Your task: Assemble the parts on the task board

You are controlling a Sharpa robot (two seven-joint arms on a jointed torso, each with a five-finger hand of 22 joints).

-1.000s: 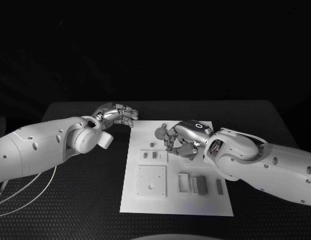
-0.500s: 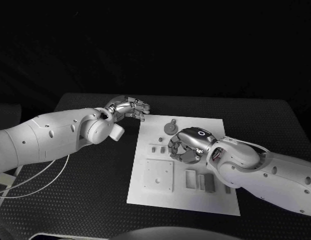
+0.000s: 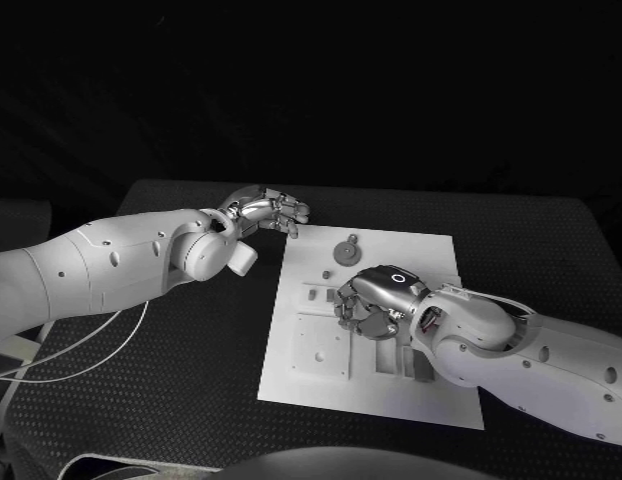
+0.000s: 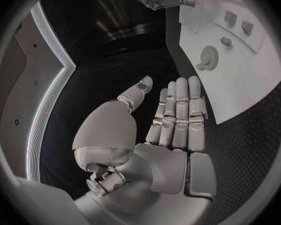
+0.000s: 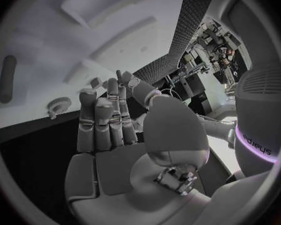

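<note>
In the head view the task board (image 3: 376, 330) lies in the middle of the frame on the black table (image 3: 181, 360). The right hand (image 3: 372, 305) hovers low over the board's centre, its fingers (image 5: 103, 117) bent toward the thumb with a small part pinched at their tips, as the right wrist view shows. The left hand (image 3: 264, 212) sits off the board at its upper left corner, fingers (image 4: 181, 112) flat and side by side, empty. A round gear-like part (image 3: 346, 251) lies near the board's upper edge, just above the right hand; flat rectangular parts (image 3: 401, 360) lie toward the lower edge, partly under the right forearm, and a square plate (image 3: 318, 350) sits at the lower left. The step in hand looks like carrying a small part to its place. To do it well, the right hand should keep its pinch while descending, come straight down over the part's place and set it down without nudging its neighbours. The left hand could rest on the board's corner to keep it from sliding.
</note>
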